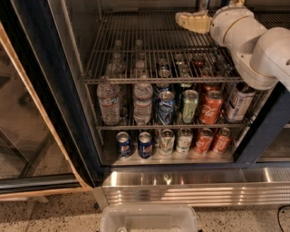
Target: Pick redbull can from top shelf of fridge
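The fridge [68,118] stands open, with a dark frame and a ribbed steel base panel [190,188]. The top shelf [136,45] is a chrome wire rack, mostly bare. A slim silver-blue can [202,4], which looks like the redbull can, stands at the back right of this shelf. It is cut off by the top edge and partly hidden by my arm. My gripper [192,21] is tan. It reaches in from the right on a white arm [244,41], hovers just above the top shelf, and points left, just in front of and below the can.
The middle shelf holds water bottles [108,102], a blue Pepsi can [166,108], a green can [190,106], a Coke can [211,107] and a white can [238,102]. The bottom shelf holds several short cans [145,144]. The glass door [27,136] stands open at left. A clear plastic bin [149,219] sits on the floor.
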Robot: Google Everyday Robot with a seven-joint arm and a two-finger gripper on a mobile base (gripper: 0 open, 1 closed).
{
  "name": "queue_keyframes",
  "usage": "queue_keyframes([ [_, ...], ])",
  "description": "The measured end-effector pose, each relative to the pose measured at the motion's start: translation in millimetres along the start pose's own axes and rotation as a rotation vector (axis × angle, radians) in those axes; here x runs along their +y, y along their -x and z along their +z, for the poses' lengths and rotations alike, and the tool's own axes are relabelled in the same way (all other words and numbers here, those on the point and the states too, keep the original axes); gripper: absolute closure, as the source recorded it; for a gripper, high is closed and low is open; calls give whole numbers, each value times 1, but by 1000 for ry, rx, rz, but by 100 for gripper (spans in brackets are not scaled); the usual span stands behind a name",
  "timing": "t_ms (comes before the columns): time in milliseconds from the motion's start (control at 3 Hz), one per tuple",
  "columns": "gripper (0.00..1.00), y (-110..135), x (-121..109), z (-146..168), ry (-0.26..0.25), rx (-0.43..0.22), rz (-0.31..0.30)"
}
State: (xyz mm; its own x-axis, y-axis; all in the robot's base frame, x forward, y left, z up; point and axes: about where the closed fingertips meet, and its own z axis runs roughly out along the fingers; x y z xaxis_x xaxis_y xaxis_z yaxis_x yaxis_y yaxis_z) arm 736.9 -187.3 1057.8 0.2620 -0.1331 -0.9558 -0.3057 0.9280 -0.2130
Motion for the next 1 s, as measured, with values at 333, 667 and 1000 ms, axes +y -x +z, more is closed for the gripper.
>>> queue_keyframes([
  [333,0,-6,5,12,-16,-10,8],
  [667,0,-13,19,29,-67,4,-5],
  [1000,0,-20,28,41,-164,52,-5],
])
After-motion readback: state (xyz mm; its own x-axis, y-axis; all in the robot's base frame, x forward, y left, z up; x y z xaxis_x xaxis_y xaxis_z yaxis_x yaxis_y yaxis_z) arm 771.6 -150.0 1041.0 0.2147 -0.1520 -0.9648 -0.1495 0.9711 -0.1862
